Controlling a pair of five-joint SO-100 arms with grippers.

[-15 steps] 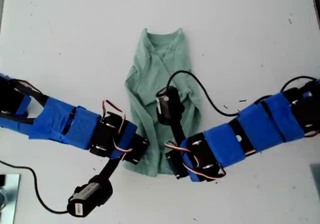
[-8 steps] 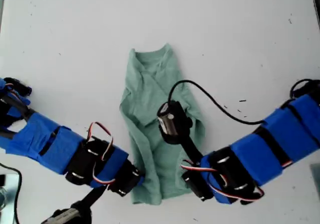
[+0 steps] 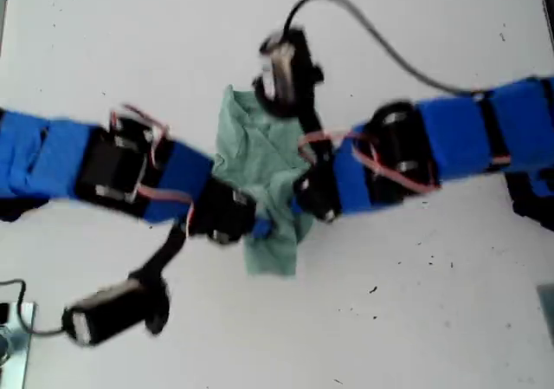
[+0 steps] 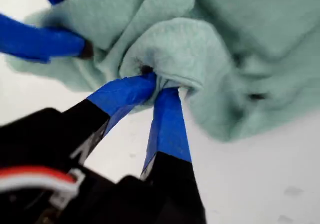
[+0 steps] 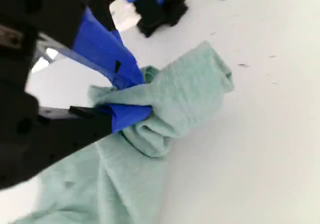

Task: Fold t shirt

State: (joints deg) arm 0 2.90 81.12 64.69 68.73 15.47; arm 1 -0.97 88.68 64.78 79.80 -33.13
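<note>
**Two grippers pinching a bunched t shirt at mid-table**

Nearest the first wrist camera, my first gripper (image 4: 162, 84) has its blue-taped jaws clenched on a thick rolled fold of the t shirt (image 4: 240, 44), the fingertips meeting at the fold's edge. The pale green cloth piles up in soft creases beyond the jaws, and the white table (image 4: 260, 184) shows bare beside it.

In the second wrist view, my second gripper (image 5: 142, 97) likewise has its jaws closed on the cloth, grasping a gathered wad. One rounded end of the garment juts out past the fingertips, and the rest trails away across the table.

In the exterior view the t shirt (image 3: 260, 146) lies crumpled near the middle of the table (image 3: 433, 320), narrow and bunched, with one end hanging free toward the bottom of that view. An arm from the exterior view's left (image 3: 52, 151) and an arm from the exterior view's right (image 3: 467, 129), both wrapped in blue tape, converge on the cloth, their grippers close together over it. The picture is motion-blurred, and the wrist views do not settle which arm is which.
</note>
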